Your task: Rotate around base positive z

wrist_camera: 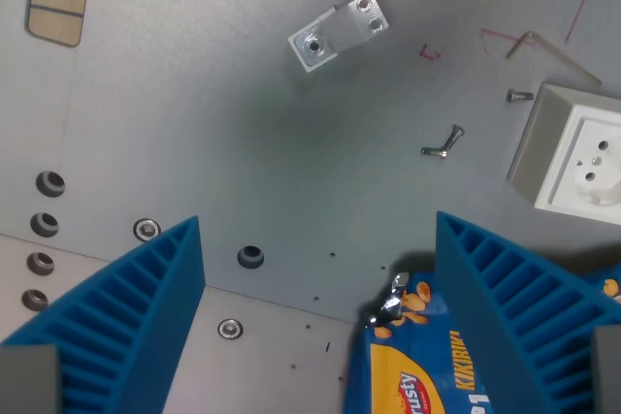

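**Tool spread, nothing held — pure rotation move**

Tool (pixel 320 327) has its blue ribbed fingers (pixel 136 307) wide apart, nothing between them. No object to grasp here; the task's thing is the arm itself, turning about its base z. Tool hangs clear above the table (pixel 243 133), so I judge a swing won't snag the snack packet (pixel 408 356), metal bracket (pixel 339 29) or white socket (pixel 577 152).

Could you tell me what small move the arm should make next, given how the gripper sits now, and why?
Probably begin a slow turn about the vertical axis. The gripper is open and holds nothing; the snack bag lies below, between its blue fingers, apparently untouched, so turning should disturb neither it nor the metal bracket or socket.
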Available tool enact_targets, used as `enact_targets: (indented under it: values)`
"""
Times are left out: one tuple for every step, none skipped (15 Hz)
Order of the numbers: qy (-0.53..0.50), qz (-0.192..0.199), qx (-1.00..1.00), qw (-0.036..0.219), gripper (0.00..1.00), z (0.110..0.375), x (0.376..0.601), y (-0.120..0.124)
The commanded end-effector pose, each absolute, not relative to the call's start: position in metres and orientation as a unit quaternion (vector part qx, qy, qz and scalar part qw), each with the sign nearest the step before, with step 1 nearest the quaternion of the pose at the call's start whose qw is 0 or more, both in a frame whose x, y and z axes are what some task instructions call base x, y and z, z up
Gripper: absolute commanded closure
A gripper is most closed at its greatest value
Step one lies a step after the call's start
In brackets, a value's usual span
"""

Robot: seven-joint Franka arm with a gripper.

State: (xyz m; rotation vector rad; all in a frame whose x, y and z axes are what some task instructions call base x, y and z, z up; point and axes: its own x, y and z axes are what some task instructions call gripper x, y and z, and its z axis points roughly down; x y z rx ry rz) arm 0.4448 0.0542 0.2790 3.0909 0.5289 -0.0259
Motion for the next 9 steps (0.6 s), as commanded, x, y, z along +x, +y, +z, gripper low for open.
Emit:
enact_targets:
  values:
    - [0.223, -0.005, 0.975, 0.004, 0.00, 0.2814, 0.4451, 0.0544]
    - [0.229, -0.005, 0.973, 0.004, 0.00, 0.2814, 0.4451, 0.0544]
    - [0.236, -0.005, 0.972, 0.004, 0.00, 0.2814, 0.4451, 0.0544]
    - [0.242, -0.005, 0.970, 0.004, 0.00, 0.2814, 0.4451, 0.0544]
    - [0.249, -0.005, 0.969, 0.004, 0.00, 0.2814, 0.4451, 0.0544]
    - [0.255, -0.005, 0.967, 0.004, 0.00, 0.2814, 0.4451, 0.0544]
    - [0.262, -0.005, 0.965, 0.004, 0.00, 0.2814, 0.4451, 0.0544]
    - [0.268, -0.005, 0.963, 0.004, 0.00, 0.2814, 0.4451, 0.0544]
    - [0.274, -0.005, 0.962, 0.004, 0.00, 0.2814, 0.4451, 0.0544]
